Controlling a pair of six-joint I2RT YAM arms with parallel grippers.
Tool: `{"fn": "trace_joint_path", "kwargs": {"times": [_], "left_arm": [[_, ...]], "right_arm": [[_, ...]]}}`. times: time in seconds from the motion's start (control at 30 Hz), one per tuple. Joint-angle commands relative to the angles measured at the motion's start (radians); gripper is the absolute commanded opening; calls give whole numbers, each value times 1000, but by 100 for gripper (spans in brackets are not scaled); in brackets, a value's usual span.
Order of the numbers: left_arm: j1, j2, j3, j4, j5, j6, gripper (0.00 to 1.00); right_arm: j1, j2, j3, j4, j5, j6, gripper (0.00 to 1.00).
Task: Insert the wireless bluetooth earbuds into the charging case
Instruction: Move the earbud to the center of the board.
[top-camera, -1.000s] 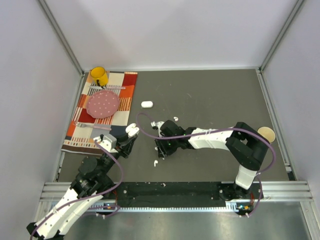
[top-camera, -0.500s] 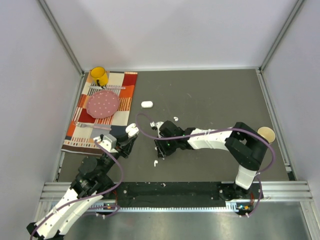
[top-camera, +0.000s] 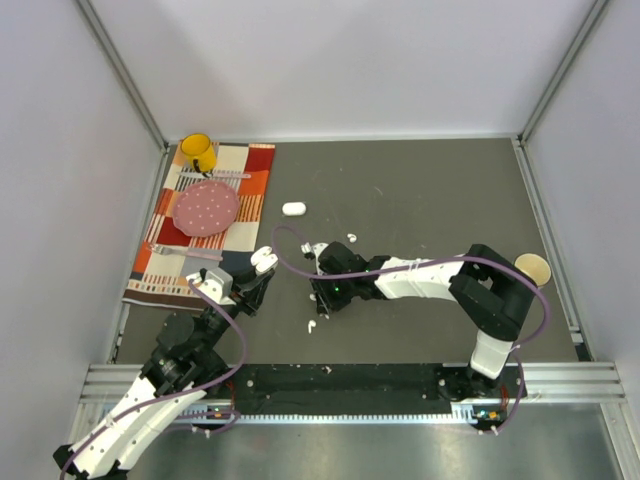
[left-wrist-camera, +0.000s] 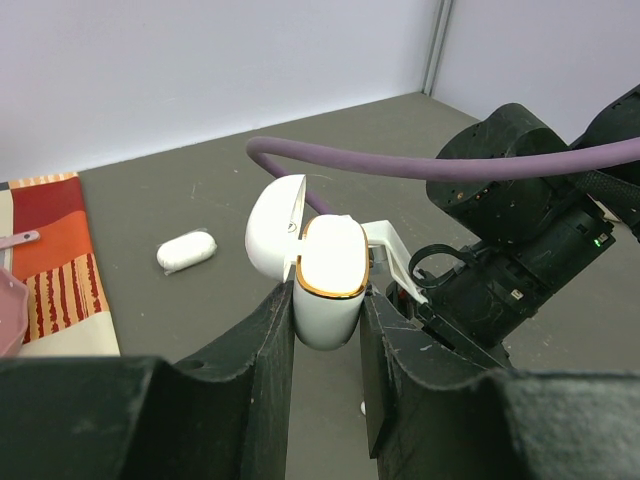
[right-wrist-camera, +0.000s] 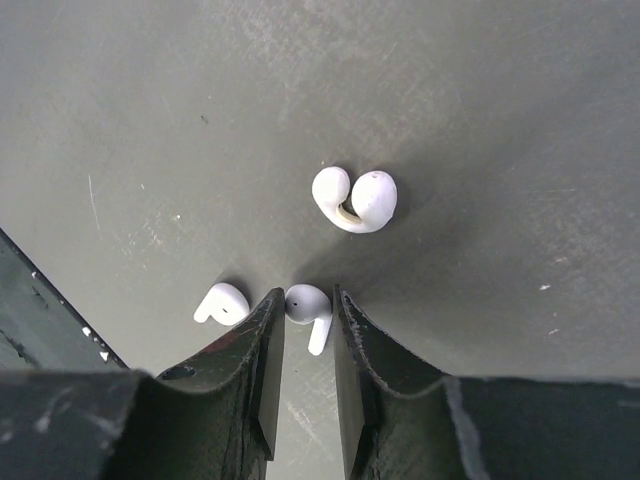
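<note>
Top view: left pincer (top-camera: 262, 264) clamped on the open case (top-camera: 265, 257), at 9 o'clock on the worktop (top-camera: 430, 190). Spare closed case (top-camera: 293, 209) lies at 12 o'clock from it.
Left wrist: case upright between the fingers, lid hinged back.
Right wrist: right pincer (right-wrist-camera: 306, 295) narrow around one earbud (right-wrist-camera: 306, 303) lying on the worktop; contact unclear. Second earbud (right-wrist-camera: 222, 302) just beside at 9 o'clock; touching pair (right-wrist-camera: 355, 198) at 1 o'clock.

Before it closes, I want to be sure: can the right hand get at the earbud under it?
Likely yes: the right hand straddles that earbud with its jaws open on either side. The second earbud lies just outside the jaws, not in the gap.
</note>
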Motion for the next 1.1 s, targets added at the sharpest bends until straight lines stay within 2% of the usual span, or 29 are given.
{"fn": "trace_joint_path", "kwargs": {"times": [0.0,0.23,0.67,0.77,0.9,1.07], "left_arm": [[3,-168,32,32,-9,-13,0],[3,-168,31,32,-7,-14,0],[3,-169,20,40,-9,-19,0],[3,-168,17,41,-9,-19,0],[3,-168,17,41,-7,-20,0],[3,-168,21,41,-9,-22,0]], "right_arm": [[18,-3,-5,2,72,25,24],[18,-44,-41,-9,209,101,23],[18,-110,-116,-33,373,245,24],[17,-106,-114,-44,382,265,30],[18,-109,-111,-45,375,256,44],[18,-109,-93,-56,375,209,49]]}}
